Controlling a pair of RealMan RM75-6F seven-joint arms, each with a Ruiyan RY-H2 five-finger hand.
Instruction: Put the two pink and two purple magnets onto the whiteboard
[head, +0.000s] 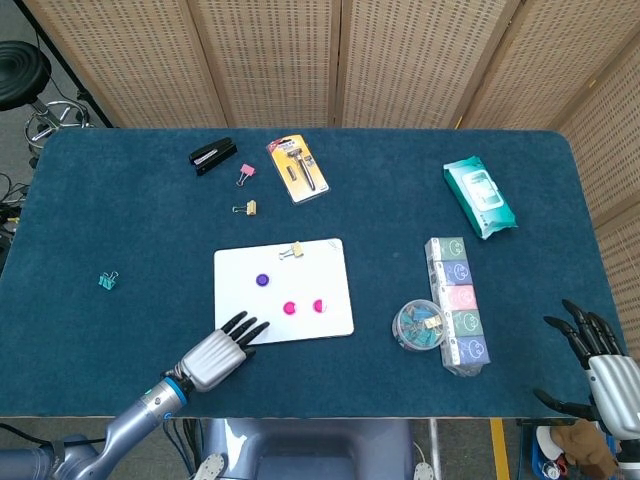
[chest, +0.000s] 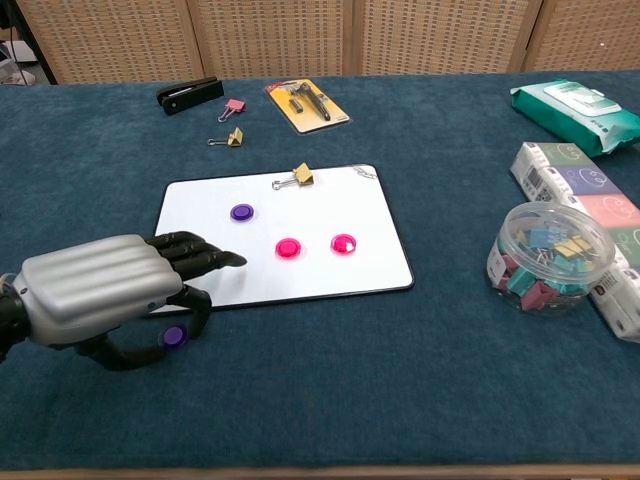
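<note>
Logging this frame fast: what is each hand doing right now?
Left hand: over the last purple magnet, thumb curling onto it; whether it grips cannot be told.
Right hand: open, holding nothing, off the table edge.

I was working in what looked like a lab or office room set up for desk tasks: a table (head: 120, 220) covered in dark blue felt stood before folding woven screens (head: 270, 60) that closed it off. Stationery lay all over it, a black stapler (head: 212, 156), loose binder clips (head: 245, 174), a clear tub of clips (head: 420, 324) and a small whiteboard (head: 300, 275). A black stool (head: 20, 75) stood on the bare floor past the table's far left corner.
</note>
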